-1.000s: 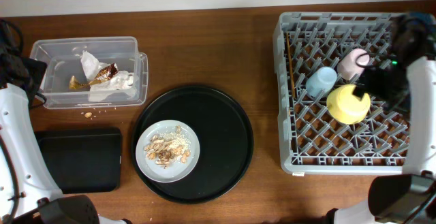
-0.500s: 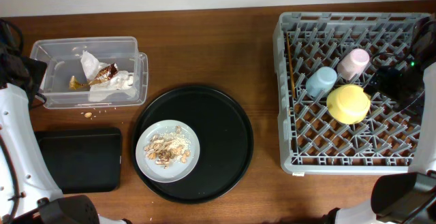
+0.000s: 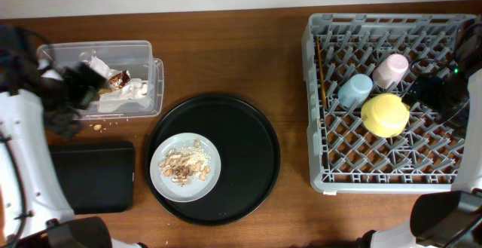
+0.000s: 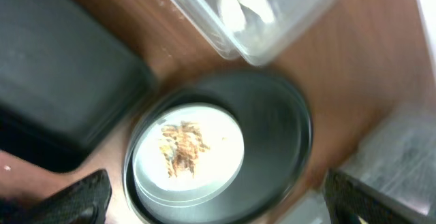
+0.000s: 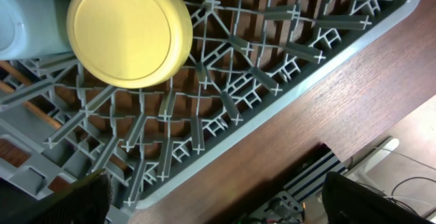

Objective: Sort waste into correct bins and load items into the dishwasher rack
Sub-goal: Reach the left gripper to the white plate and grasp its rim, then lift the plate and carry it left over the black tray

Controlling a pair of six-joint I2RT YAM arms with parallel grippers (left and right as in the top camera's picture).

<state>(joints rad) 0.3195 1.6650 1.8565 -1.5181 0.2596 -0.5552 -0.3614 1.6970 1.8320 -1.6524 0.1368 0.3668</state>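
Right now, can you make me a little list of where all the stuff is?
In dishwasher rack: pink cup, blue cup, yellow bowl upside down, chopsticks
On round black tray: plate with food scraps
In clear tub: napkins, wrapper
Shallow black tray: looks empty
Left gripper: open, holding nothing
Right gripper: open, holding nothing

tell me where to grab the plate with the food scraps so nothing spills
Grip the plate by its thin rim on the side facing the middle of the round black tray, coming down from above. It lies flat, close to the tray's left edge, with the scraps heaped centrally, so that bare rim probably gives the jaws most room. Keep it level.
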